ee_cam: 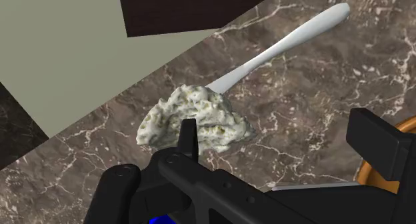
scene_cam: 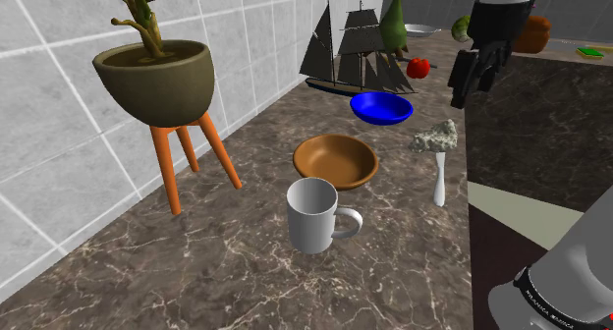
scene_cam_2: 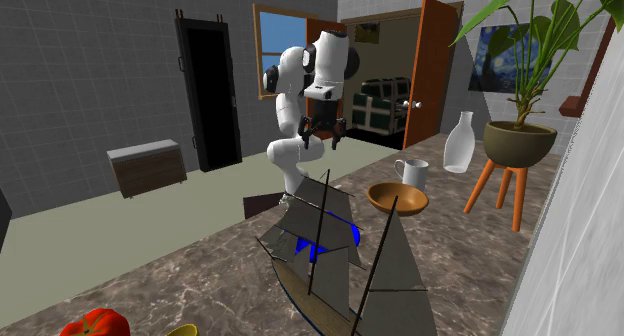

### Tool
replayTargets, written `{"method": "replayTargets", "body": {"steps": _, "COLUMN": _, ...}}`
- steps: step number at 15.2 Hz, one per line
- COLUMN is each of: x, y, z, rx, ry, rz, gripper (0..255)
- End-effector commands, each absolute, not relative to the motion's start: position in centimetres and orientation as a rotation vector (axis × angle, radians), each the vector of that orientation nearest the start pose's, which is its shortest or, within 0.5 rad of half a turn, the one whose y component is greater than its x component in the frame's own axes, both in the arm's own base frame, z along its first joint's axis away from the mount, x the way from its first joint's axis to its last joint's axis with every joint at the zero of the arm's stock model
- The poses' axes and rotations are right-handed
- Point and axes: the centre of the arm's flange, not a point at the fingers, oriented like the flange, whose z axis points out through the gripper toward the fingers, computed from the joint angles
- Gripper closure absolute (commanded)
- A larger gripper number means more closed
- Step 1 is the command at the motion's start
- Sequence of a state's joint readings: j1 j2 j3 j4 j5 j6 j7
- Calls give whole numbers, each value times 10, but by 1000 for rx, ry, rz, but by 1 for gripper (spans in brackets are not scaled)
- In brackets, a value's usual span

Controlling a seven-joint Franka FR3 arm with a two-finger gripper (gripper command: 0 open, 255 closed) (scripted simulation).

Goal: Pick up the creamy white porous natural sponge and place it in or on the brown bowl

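My gripper (ee_cam: 273, 126) hung above the marble worktop (ee_cam: 320, 89) with its jaws wide apart and nothing held between them; in the shoulder view it (scene_cam: 473, 90) was well clear of the surface. Just below it lay the sponge (ee_cam: 197, 119), a creamy white, porous lump flecked with olive, resting on the worktop close to its edge and nearer one jaw than the other; I was not touching it. A white spoon (ee_cam: 280, 46) lay against the sponge, one end meeting its side and the rest pointing away from it.

In the shoulder view the sponge sat to the right of the brown bowl (scene_cam: 335, 161), near it but apart; the bowl stood upright on the worktop. A white mug (scene_cam: 319, 215) stood just beside the brown bowl, on that view's nearer side, its handle turned to the right; a blue bowl (scene_cam: 381, 108) stood beyond the brown bowl, a little apart from it.

Farther along stood a model ship (scene_cam: 354, 48) with dark sails; past it were a red pepper (scene_cam: 417, 68) and a green bottle (scene_cam: 394, 22). At that view's left a planter (scene_cam: 157, 78) on orange legs stood by the tiled wall (scene_cam: 59, 181); in the second exterior view a white vase (scene_cam_2: 459, 144) stood between the mug and the planter.
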State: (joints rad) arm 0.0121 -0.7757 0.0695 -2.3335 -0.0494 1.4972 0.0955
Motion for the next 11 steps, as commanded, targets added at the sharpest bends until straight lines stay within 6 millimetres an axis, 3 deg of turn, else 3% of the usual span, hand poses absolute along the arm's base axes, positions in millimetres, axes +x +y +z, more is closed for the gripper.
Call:
{"method": "replayTargets", "body": {"steps": 1, "x": 301, "y": 26, "z": 591, "rx": -3242, "ry": 61, "rz": 87, "gripper": 0}}
{"method": "replayTargets", "body": {"steps": 11, "x": 317, "y": -91, "z": 521, "rx": -3094, "ry": 432, "rz": -218, "gripper": 0}}
